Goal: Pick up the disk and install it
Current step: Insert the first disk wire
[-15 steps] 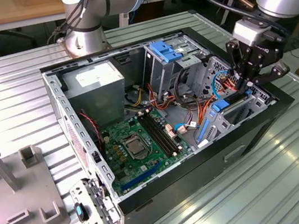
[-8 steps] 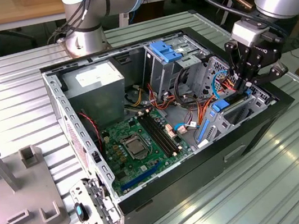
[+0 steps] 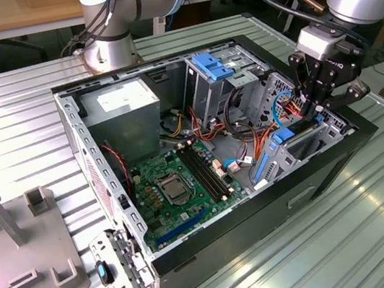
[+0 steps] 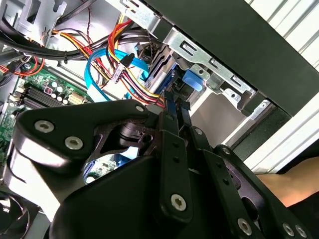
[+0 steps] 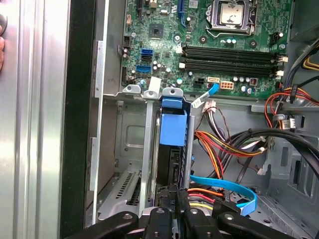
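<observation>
One computer case (image 3: 117,222), one green circuit board (image 3: 176,183), one silver power box (image 3: 125,111). One disk (image 5: 172,149) stands just ahead of the one gripper (image 5: 178,196), one flat blue cable (image 5: 224,186) beside the jaws.

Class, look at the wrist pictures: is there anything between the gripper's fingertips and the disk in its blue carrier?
Nothing lies between them. In the first wrist view the gripper meets the disk standing edge-on in the drive bay.

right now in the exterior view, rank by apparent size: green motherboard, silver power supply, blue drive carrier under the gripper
1. green motherboard
2. silver power supply, nearly as large
3. the disk in its blue carrier, clearly smallest, though partly hidden
</observation>
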Available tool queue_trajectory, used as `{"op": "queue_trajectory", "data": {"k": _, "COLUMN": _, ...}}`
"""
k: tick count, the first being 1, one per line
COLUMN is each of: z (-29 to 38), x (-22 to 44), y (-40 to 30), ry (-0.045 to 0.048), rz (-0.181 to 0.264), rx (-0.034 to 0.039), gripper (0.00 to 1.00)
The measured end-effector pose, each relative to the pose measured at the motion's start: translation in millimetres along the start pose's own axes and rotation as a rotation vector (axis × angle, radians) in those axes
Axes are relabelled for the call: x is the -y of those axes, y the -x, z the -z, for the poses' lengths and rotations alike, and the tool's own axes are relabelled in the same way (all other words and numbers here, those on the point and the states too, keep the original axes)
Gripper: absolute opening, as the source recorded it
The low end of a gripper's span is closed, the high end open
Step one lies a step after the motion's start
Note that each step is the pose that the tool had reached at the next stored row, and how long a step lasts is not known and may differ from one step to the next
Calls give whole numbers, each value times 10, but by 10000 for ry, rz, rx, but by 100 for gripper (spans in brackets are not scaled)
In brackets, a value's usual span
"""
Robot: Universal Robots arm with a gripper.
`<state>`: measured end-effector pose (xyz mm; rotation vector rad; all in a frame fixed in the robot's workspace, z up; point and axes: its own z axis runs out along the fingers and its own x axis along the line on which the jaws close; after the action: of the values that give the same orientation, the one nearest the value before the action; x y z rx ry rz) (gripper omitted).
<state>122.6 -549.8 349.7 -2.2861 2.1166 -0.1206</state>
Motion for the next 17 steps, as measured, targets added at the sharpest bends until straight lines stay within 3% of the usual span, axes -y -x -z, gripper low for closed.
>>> {"op": "queue_trajectory", "data": {"k": 3, "z": -10, "x": -1, "y": 2, "ry": 17, "rz": -408, "rx": -30, "gripper": 16}}
{"op": "queue_trajectory", "data": {"k": 7, "z": -28, "x": 15, "y": 28, "ry": 22, "rz": -583, "rx": -45, "gripper": 16}}
{"op": "queue_trajectory", "data": {"k": 17, "z": -42, "x": 15, "y": 29, "ry": 21, "rz": -582, "rx": -46, "gripper": 16}}
